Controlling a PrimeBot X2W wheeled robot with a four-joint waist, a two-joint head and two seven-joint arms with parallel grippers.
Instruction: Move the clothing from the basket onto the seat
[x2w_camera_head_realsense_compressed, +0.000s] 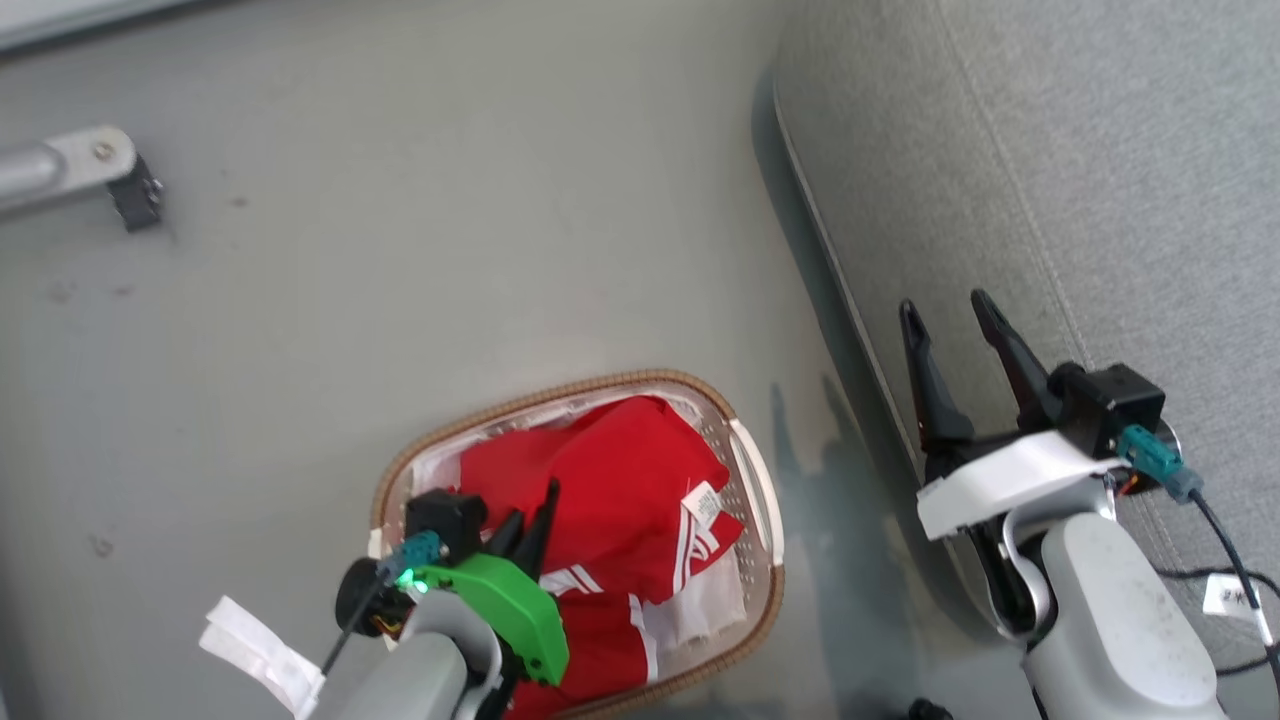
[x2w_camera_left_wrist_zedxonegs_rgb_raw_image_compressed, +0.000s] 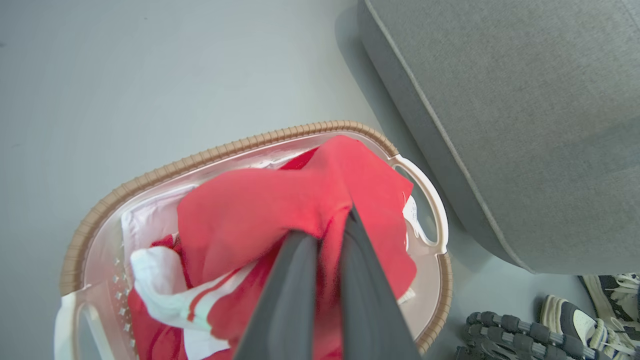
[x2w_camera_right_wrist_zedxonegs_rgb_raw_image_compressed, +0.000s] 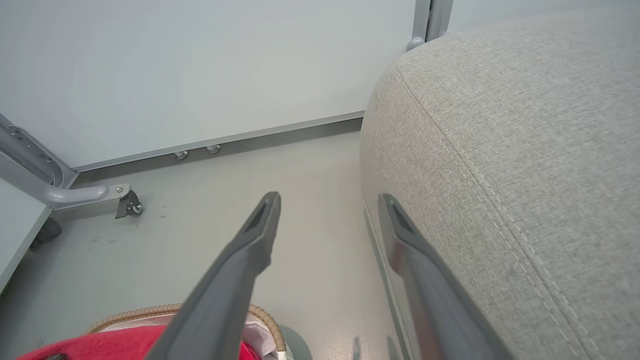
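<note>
The basket (x2w_camera_head_realsense_compressed: 560, 392), white with a brown woven rim, stands on the floor left of the seat (x2w_camera_head_realsense_compressed: 1050, 150), a big light grey cushion. Red clothing (x2w_camera_head_realsense_compressed: 620, 480) with white stripes is heaped inside it. My left gripper (x2w_camera_head_realsense_compressed: 535, 510) reaches down into the heap. In the left wrist view the left gripper (x2w_camera_left_wrist_zedxonegs_rgb_raw_image_compressed: 327, 225) is shut on a pinched fold of the red clothing (x2w_camera_left_wrist_zedxonegs_rgb_raw_image_compressed: 260, 210), above the basket (x2w_camera_left_wrist_zedxonegs_rgb_raw_image_compressed: 200, 157). My right gripper (x2w_camera_head_realsense_compressed: 945, 305) is open and holds nothing, at the front edge of the seat. In its own view the right gripper (x2w_camera_right_wrist_zedxonegs_rgb_raw_image_compressed: 329, 200) points past the seat (x2w_camera_right_wrist_zedxonegs_rgb_raw_image_compressed: 500, 150).
A grey metal leg with a black caster (x2w_camera_head_realsense_compressed: 90, 165) stands on the floor at the far left, near the wall base (x2w_camera_right_wrist_zedxonegs_rgb_raw_image_compressed: 280, 132). Shoes (x2w_camera_left_wrist_zedxonegs_rgb_raw_image_compressed: 590, 320) and a ribbed black object (x2w_camera_left_wrist_zedxonegs_rgb_raw_image_compressed: 500, 330) lie on the floor beside the seat (x2w_camera_left_wrist_zedxonegs_rgb_raw_image_compressed: 500, 125). Bare floor surrounds the basket.
</note>
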